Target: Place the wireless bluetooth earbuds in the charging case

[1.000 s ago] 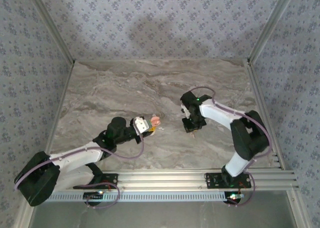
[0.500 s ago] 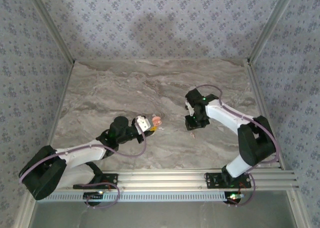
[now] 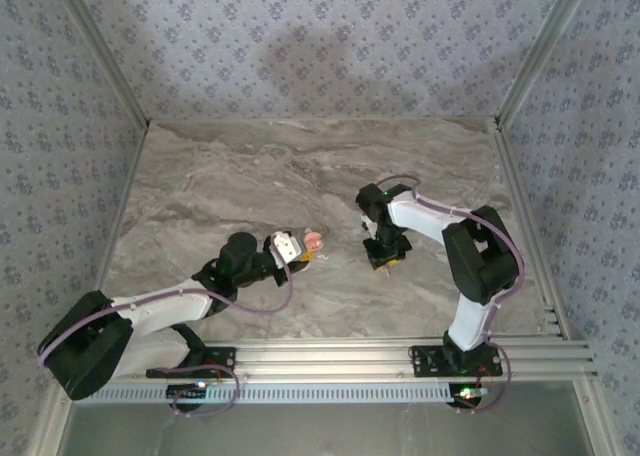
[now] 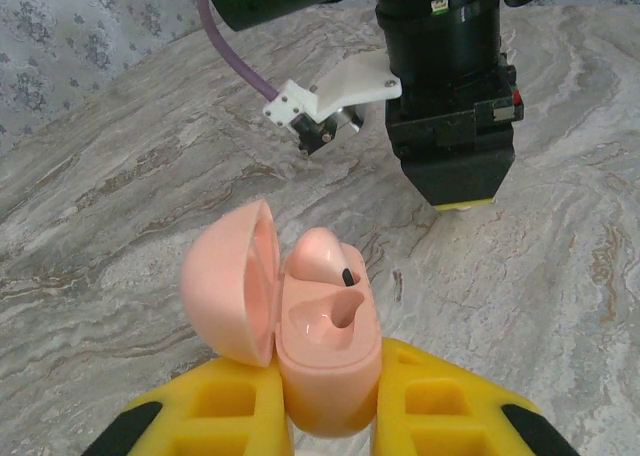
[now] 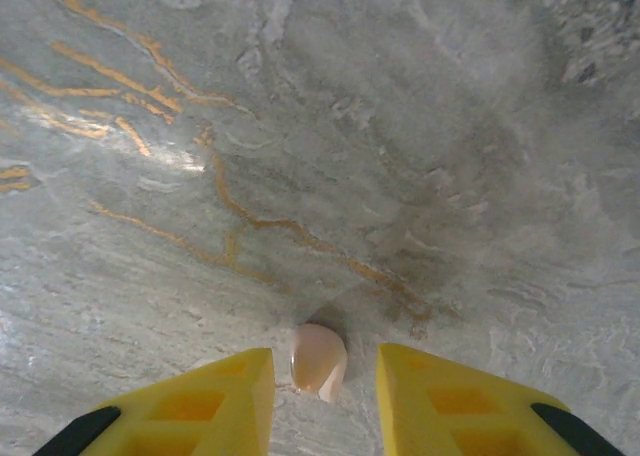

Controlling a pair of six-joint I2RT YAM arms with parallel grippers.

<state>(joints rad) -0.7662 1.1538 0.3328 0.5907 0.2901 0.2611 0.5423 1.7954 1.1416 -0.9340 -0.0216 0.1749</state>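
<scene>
Left wrist, open pink case (image 4: 330,376), earbud (image 4: 318,256) seated

The table (image 3: 250,176) has a grey-beige marbled top, streaked with darker bands that run mostly from its left edge towards the right. Close up, thin orange-gold veins (image 5: 150,56) cross the stone pattern. Walls (image 3: 300,46) papered in pale blue-grey with a small repeated floral motif stand along the far, left and right edges. Bare metal posts (image 3: 110,61) rise slanting from the two far corners. Along the near edge lie parallel aluminium rails (image 3: 340,354), and just outside them a pale slotted strip (image 3: 330,391).
</scene>
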